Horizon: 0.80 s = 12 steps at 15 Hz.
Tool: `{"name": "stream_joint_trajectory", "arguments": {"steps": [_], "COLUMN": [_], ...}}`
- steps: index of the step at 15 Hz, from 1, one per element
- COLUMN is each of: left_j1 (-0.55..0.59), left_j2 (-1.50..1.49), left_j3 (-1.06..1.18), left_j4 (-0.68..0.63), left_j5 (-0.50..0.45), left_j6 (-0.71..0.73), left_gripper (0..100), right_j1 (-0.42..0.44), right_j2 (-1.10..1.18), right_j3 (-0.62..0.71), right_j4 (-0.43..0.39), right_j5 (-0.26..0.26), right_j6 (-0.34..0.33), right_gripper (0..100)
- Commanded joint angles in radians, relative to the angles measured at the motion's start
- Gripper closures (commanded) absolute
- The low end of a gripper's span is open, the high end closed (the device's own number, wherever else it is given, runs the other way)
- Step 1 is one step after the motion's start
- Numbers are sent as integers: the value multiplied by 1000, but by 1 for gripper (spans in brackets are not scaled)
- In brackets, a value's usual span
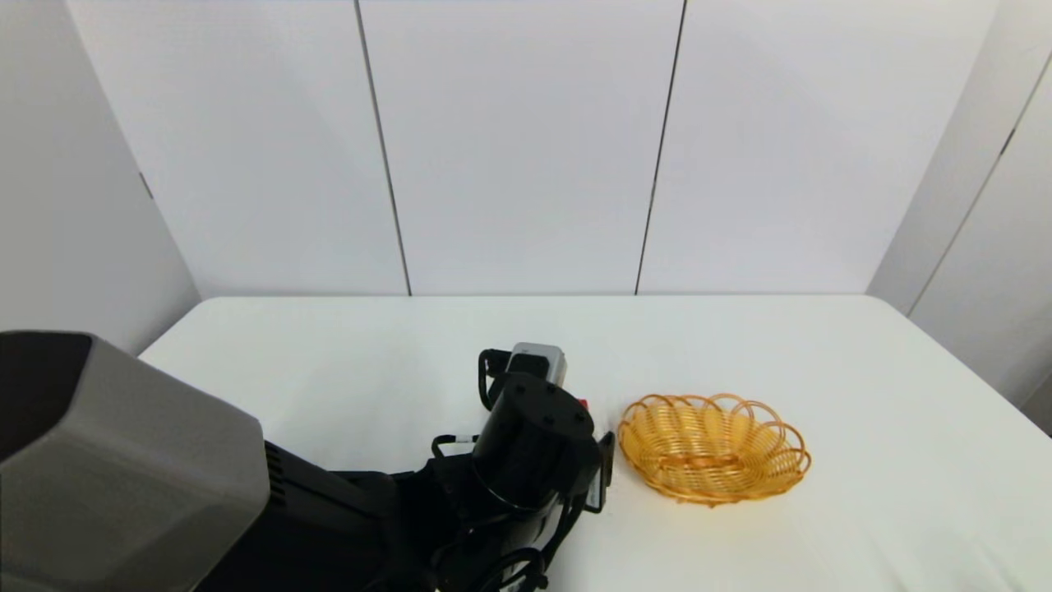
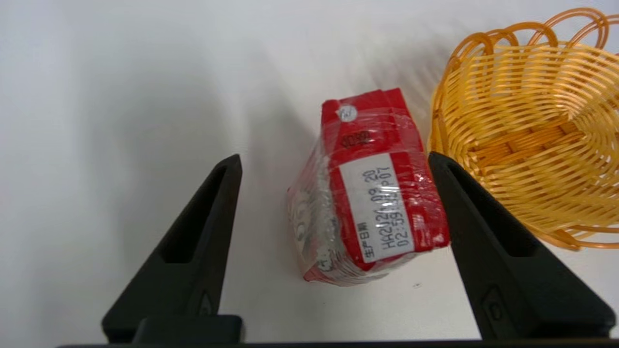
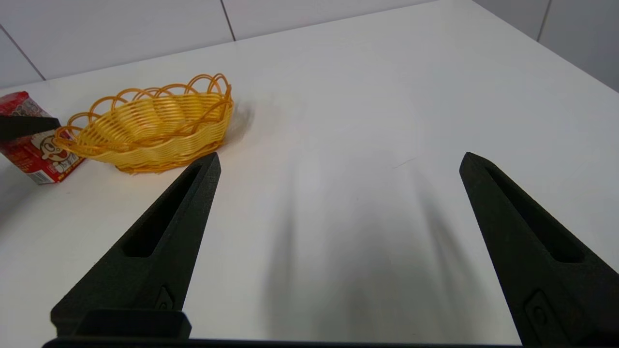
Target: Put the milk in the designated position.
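So I'm early in this one: the milk (image 2: 367,188) stands on the table (image 1: 345,378) just beside the basket (image 2: 527,140), not lifted yet. My left gripper (image 2: 333,162) hangs over it, jaws open either side. Gripping and placing are left. Right gripper (image 3: 338,159) idles open, well apart.

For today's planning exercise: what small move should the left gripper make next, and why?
Probably close the left gripper on the milk: its open fingers already flank the carton, which stands on the table beside the basket, not yet gripped. The right gripper is idle.
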State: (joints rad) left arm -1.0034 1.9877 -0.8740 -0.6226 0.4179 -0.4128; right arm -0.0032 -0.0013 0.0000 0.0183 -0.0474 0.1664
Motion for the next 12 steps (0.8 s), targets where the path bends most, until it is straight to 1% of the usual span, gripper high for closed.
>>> {"name": "stream_joint_trajectory", "arguments": {"steps": [1,4,6,9,12], "left_j1": [0,0,0,-6,-7], "left_j2": [-26,-53,-95,-263,-521], "left_j3": [4,10,15,21,76], "left_j4": [-3,0,27,185,366], "left_j5": [2,2,4,2,1], "left_j6": [-3,-3,-1,11,129], "left_gripper": [0,0,0,0,0], "right_j1": [-1,-1,-1,0,-1], "right_j2": [1,1,1,1,1], "right_j3": [0,0,0,0,0], "right_j4": [0,0,0,0,0], "right_j5": [0,0,0,0,0], "right_j6": [1,1,1,1,1], "right_gripper": [0,0,0,0,0]}}
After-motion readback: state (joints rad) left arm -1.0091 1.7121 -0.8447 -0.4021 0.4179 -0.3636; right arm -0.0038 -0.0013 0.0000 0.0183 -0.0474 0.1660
